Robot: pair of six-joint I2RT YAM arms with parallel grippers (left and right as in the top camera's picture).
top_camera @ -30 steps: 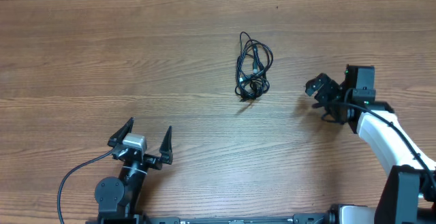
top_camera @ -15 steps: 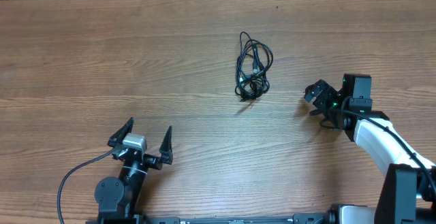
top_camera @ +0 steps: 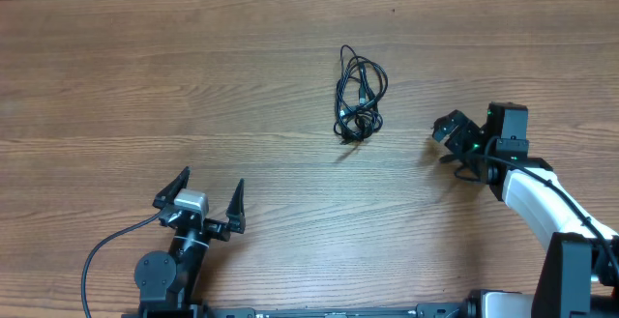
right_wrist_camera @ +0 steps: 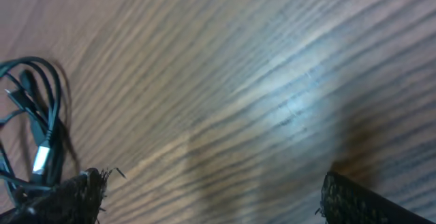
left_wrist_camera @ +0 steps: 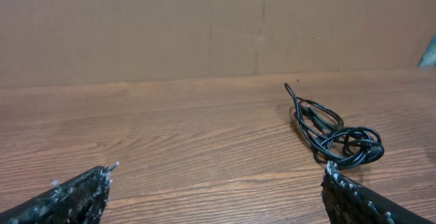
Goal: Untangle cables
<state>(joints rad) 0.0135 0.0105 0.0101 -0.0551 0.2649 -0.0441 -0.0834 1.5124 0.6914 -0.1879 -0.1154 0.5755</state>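
Note:
The cables (top_camera: 358,94) are thin black cords knotted in one small bundle on the wooden table (top_camera: 145,86), right of centre. The bundle also shows in the left wrist view (left_wrist_camera: 334,132) at the right and at the left edge of the right wrist view (right_wrist_camera: 30,139). My left gripper (top_camera: 211,194) is open and empty near the front edge, well short of the bundle. My right gripper (top_camera: 447,139) is open and empty, low over the table to the right of the bundle and apart from it.
A brown cardboard wall (left_wrist_camera: 204,26) stands along the table's far edge. A thick black arm cable (top_camera: 102,250) loops at the front left beside the left arm's base.
My right gripper has turned a little in place; since half a second ago it has barely moved. The left arm and the cables have not moved.

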